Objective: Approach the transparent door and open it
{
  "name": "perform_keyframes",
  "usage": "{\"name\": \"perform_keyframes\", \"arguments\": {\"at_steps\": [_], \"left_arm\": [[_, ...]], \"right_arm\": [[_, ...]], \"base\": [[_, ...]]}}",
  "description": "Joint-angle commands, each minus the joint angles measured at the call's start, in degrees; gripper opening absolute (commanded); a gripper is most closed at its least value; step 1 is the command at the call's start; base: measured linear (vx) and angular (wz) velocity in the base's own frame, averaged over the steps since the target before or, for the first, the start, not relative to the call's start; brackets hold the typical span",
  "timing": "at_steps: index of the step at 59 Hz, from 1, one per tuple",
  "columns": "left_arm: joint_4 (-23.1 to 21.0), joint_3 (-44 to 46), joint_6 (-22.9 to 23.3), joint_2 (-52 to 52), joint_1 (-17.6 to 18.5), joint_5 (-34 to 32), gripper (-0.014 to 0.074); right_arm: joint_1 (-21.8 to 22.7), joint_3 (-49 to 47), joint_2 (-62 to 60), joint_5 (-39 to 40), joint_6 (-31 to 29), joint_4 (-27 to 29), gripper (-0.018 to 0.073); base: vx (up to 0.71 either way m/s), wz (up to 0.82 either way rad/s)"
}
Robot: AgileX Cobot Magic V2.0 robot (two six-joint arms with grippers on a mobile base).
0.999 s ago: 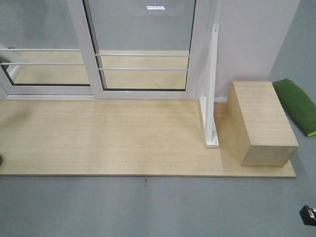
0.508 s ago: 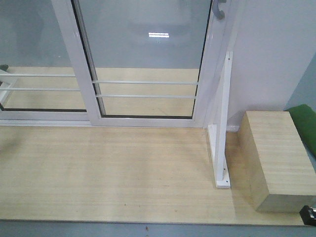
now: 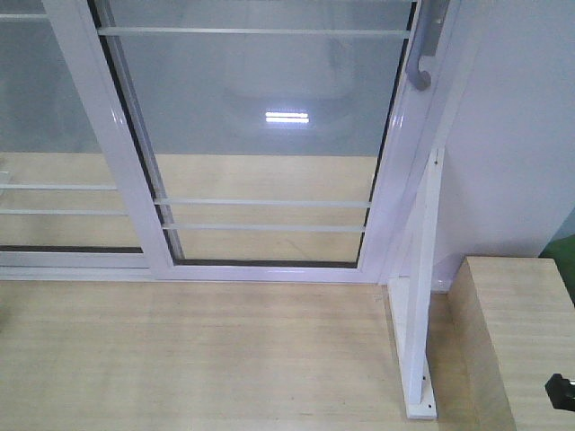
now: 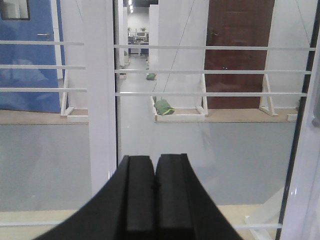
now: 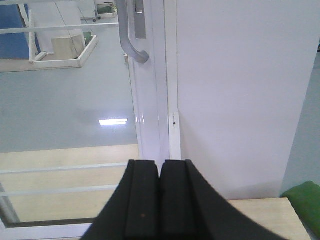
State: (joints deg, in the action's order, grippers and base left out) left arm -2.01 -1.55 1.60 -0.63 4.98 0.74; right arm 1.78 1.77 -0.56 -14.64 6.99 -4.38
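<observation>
The transparent door (image 3: 260, 117) is a glass panel in a white frame, standing closed against the right jamb. Its curved grey pull handle (image 3: 422, 54) shows at the top right of the front view, and its lower end shows in the right wrist view (image 5: 131, 37). My right gripper (image 5: 160, 170) is shut and empty, below the handle and short of the door frame. My left gripper (image 4: 154, 165) is shut and empty, facing the glass (image 4: 200, 130) near a white upright (image 4: 97, 90). A black piece of the robot (image 3: 561, 392) shows at the front view's right edge.
A second glass panel (image 3: 45, 135) with white bars stands to the left. A white bracket post (image 3: 420, 305) stands on the wooden platform (image 3: 198, 359) right of the door. A wooden box (image 3: 521, 341) sits at the right. A white wall (image 5: 240, 90) lies right of the frame.
The view has moved closer to the door and platform. The handle now shows larger and lower in the front view. The box now shows nearer the right edge.
</observation>
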Motion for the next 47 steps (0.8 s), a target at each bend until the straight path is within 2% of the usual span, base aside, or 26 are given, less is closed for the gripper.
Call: {"name": "perform_keyframes", "arguments": {"at_steps": [1, 24, 47], "left_arm": [[-0.13, -1.72, 0.48, -0.69, 0.24, -4.6, -0.0006], [-0.13, -1.72, 0.48, -0.69, 0.24, -4.6, -0.0006], [-0.13, -1.72, 0.48, -0.69, 0.24, -4.6, -0.0006]], "right_arm": [[0.31, 0.72, -0.78, 4.63, -0.33, -0.26, -0.0008], [0.31, 0.72, -0.78, 4.63, -0.33, -0.26, -0.0008], [0.31, 0.72, -0.78, 4.63, -0.33, -0.26, -0.0008]], "base": [[0.36, -0.01], [0.3, -0.04], [0.18, -0.02]]}}
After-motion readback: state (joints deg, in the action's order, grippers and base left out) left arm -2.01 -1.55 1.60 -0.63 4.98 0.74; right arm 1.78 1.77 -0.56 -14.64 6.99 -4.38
